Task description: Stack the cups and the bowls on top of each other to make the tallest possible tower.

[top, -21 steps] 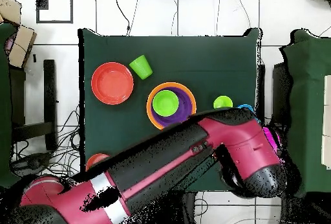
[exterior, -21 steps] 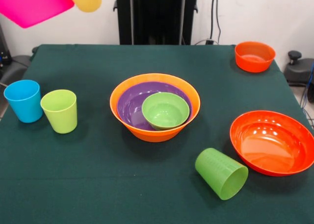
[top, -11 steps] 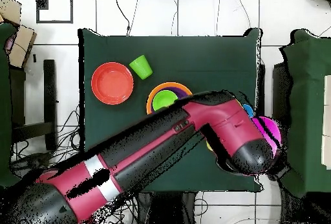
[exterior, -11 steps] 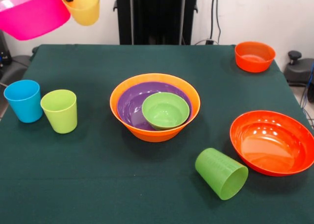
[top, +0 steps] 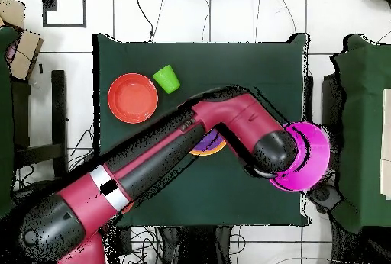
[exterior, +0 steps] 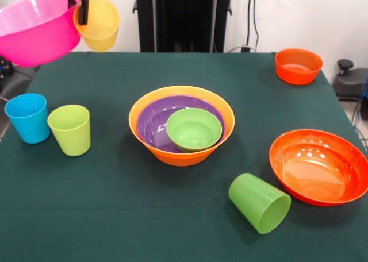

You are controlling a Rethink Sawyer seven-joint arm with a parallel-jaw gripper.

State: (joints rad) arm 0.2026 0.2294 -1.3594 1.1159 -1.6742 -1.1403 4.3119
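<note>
Pink bowl point(exterior: 35, 27) and yellow cup point(exterior: 99, 23) hung in the air at the surface's point(exterior: 184, 227) corner, rims pinched together by the fingers point(exterior: 80, 6), closed down on both walls. Both looked light, stiff, glossy plastic, probably slippery; rim pinch seemed the only workable hold. Tower point(exterior: 181, 126) of orange, purple and green bowls sat mid-surface, other cups scattered apart.

Sawyer arm point(top: 160, 162), red and black
Thick rounded red links, black speckled joints, a white band near the base end.
</note>
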